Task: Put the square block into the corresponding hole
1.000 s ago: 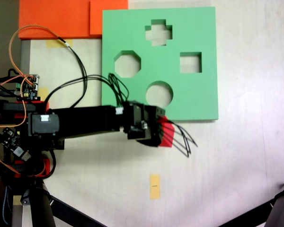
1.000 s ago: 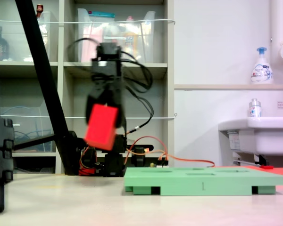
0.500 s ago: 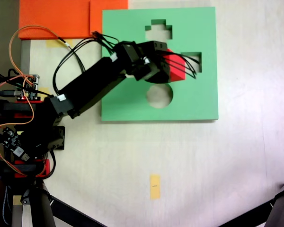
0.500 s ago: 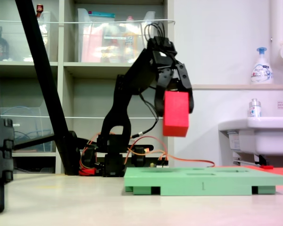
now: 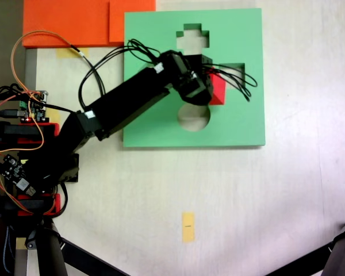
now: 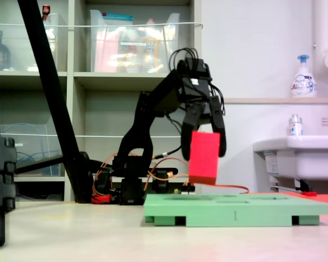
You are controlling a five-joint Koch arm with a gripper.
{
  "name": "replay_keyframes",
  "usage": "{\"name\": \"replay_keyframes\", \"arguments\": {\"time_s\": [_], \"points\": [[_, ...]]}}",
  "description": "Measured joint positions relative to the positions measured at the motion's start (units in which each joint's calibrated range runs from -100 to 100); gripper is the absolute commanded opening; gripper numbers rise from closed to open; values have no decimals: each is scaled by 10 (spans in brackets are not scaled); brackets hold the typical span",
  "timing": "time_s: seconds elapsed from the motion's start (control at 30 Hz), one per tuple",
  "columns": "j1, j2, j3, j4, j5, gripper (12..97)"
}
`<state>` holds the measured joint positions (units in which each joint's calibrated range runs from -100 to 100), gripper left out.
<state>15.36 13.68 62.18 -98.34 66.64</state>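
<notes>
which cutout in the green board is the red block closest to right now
The square cut-out on the board's right side; the red block overlaps its corner, while the cross, octagon and circle sit apart.

The scene is covered by two fixed cameras. One is mounted above and aimed straight down, so that the table [image 5: 287,190] is seen as a plan, with the arm's base at the left edge and the board [image 5: 241,115] toward the top. The other is set low, close to table height, and is aimed level across the table [image 6: 71,234] toward shelves [image 6: 87,76] and a sink [image 6: 295,153] behind; the board [image 6: 235,210] is seen edge-on from it. The arm [image 5: 126,103], board, block [image 5: 218,92] and table are shared by both fixed views, the arm [image 6: 153,103] and block [image 6: 203,157] being shown in profile by the low one.
</notes>
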Motion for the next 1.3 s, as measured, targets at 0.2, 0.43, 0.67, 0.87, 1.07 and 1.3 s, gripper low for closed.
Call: {"name": "replay_keyframes", "arguments": {"time_s": [0.2, 0.43, 0.67, 0.87, 1.07, 1.3], "points": [[0, 5, 0, 5, 17, 289], [0, 18, 0, 25, 18, 294], [0, 57, 14, 67, 18, 294], [2, 82, 24, 116, 17, 294], [5, 90, 24, 137, 17, 294], [13, 124, 24, 145, 4, 294]]}}
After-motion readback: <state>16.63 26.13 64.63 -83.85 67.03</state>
